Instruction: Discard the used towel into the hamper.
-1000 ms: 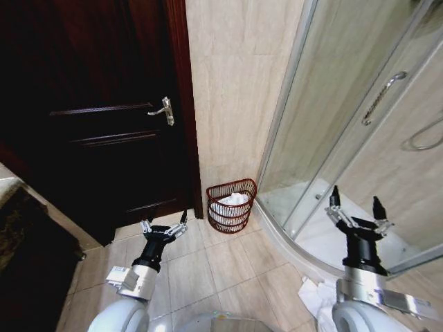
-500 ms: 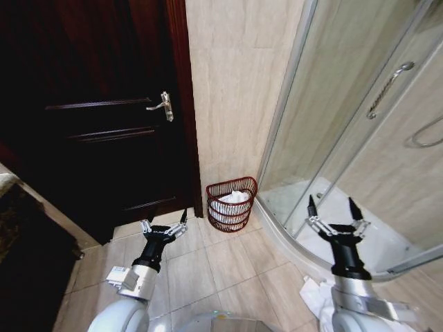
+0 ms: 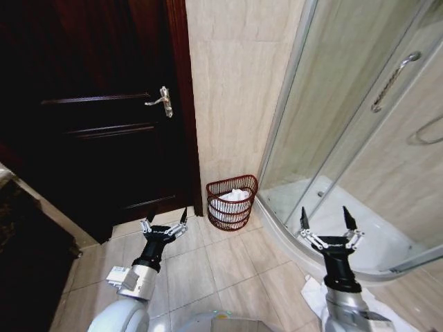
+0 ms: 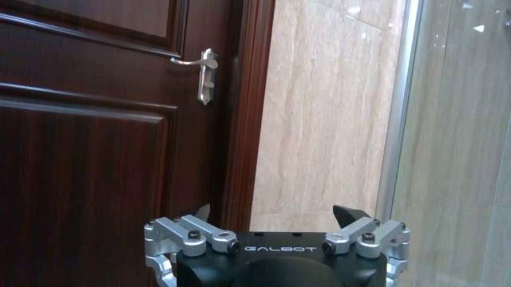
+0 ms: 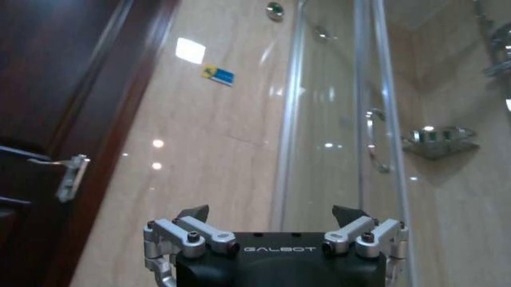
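Observation:
The hamper (image 3: 232, 203), a dark reddish-brown wicker basket, stands on the floor against the beige wall, between the door frame and the shower. White towel (image 3: 236, 196) lies inside it. More white cloth (image 3: 313, 292) lies on the tiles by the shower base, partly hidden behind my right arm. My left gripper (image 3: 165, 223) hovers open and empty over the tiles, short of the hamper and to its left; in the left wrist view the left gripper (image 4: 276, 214) faces the door frame. My right gripper (image 3: 324, 223) is open and empty, raised in front of the shower base, right of the hamper; the right gripper (image 5: 271, 212) points up at wall and glass.
A dark wooden door (image 3: 104, 138) with a metal handle (image 3: 160, 101) fills the left. A curved glass shower enclosure (image 3: 346, 124) with a white base (image 3: 311, 207) takes up the right. Beige floor tiles (image 3: 228, 270) lie open between my arms and the hamper.
My right arm has swung left and lower, from in front of the shower tray toward the floor's middle. The head view has shifted slightly. The left arm has not moved.

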